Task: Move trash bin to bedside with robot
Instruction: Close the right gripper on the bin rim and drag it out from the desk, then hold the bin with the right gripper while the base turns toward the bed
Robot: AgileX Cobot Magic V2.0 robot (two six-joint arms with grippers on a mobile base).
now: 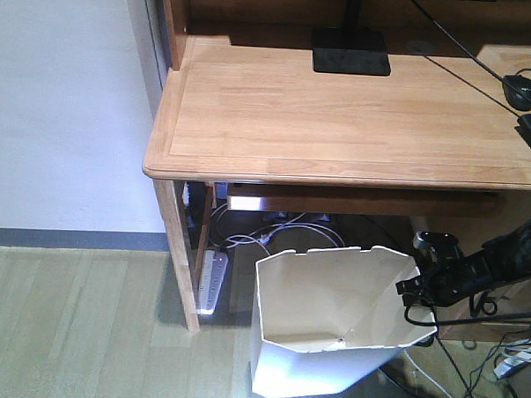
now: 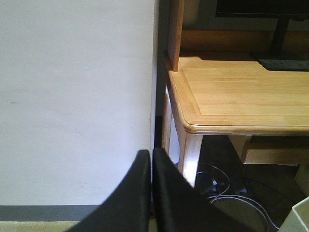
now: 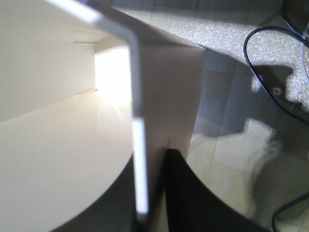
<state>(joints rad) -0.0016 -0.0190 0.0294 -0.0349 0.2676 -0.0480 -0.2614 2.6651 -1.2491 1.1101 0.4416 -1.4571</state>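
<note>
Trash bin [image 1: 330,330] on floor, lower centre-right of front view, just below counter [image 1: 339,123] front edge; R hand [image 3: 149,193] pinches bin's right rim wall, one finger inside, one outside; so bin lies left of R hand, R arm the nearer; L hand [image 2: 150,154] pressed together, empty, facing white wall [image 2: 72,96]; bed not in view, haul direction can't be told.

A: The trash bin [image 1: 303,377]?
B: Smooth white plastic, glossy cream inside
A: And the table [image 1: 340,114]?
B: Light wood, smooth with a soft sheen; the floor [image 1: 66,314] is pale wood-look plank, the left gripper [image 2: 151,154] matt black
</note>
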